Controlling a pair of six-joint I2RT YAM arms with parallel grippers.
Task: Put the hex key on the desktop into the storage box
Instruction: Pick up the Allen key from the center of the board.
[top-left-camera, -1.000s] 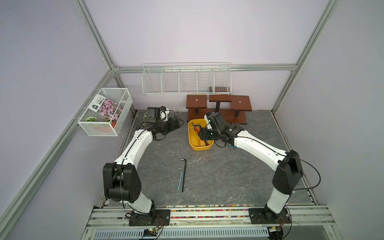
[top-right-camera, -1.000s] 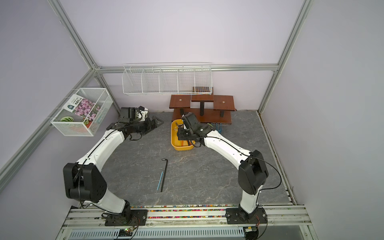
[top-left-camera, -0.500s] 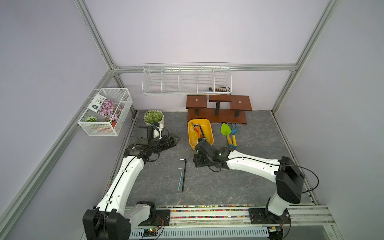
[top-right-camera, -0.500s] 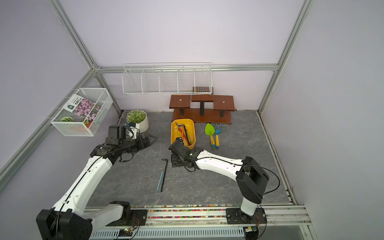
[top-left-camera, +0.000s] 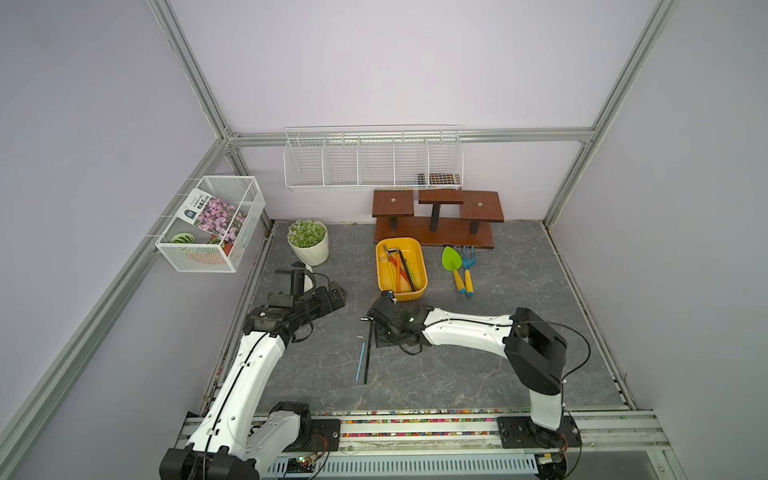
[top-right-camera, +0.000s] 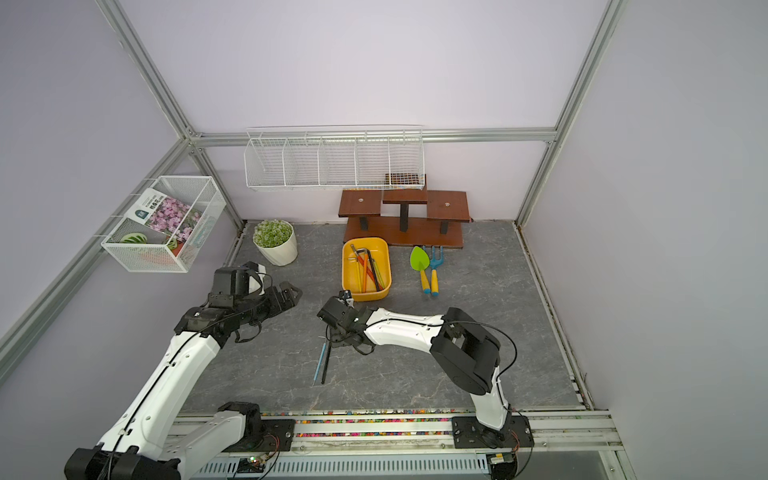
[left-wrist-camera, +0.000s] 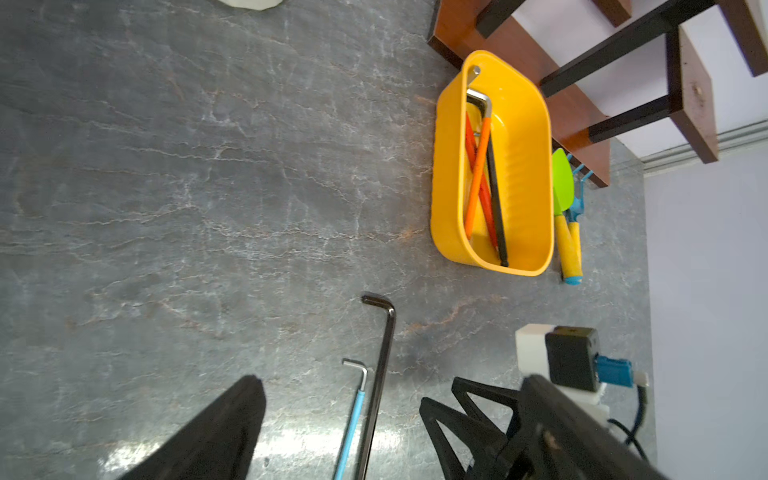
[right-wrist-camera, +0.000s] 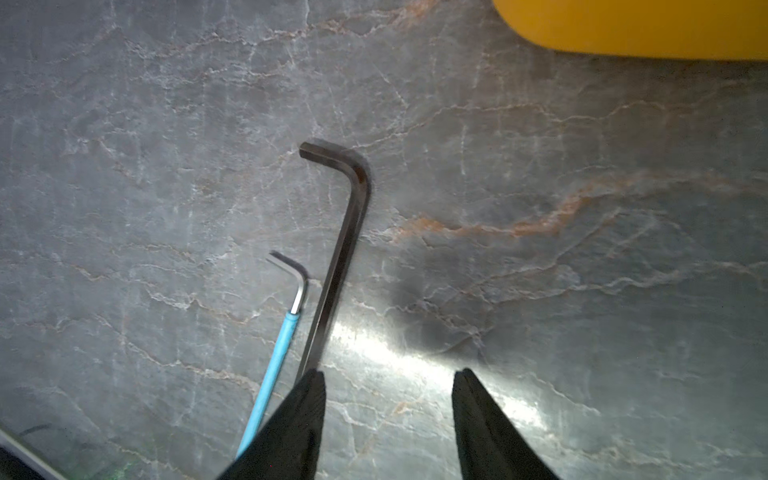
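My right fingers (right-wrist-camera: 388, 374) hang spread and empty just above the dark-grey veined bench (top-left-camera: 498, 365), low over the long, dark steel L-shaped hex key (right-wrist-camera: 345, 245), which I judge to be the one to collect. In both top views it lies flat, bent end toward 12 o'clock and shank running to 6 o'clock. A thinner hex key with a blue sleeve (right-wrist-camera: 278, 357) lies almost parallel, just beside it at 9 o'clock. The shallow yellow plastic storage box (top-left-camera: 402, 296) sits near, at about 1 o'clock from my right fingers, with several long tools (top-left-camera: 399, 266) already inside. My left fingers (top-left-camera: 336, 296) wait at roughly 10 o'clock, apart from the key, spread as far as I can tell, and holding nothing. In the right wrist view the dark shank runs under one fingertip, not through the gap. To grasp well, I should shift slightly toward 9 o'clock until the shank is centred. I should straddle it crosswise and sink until the tips nearly touch the bench. Then I should close without catching the blue one.
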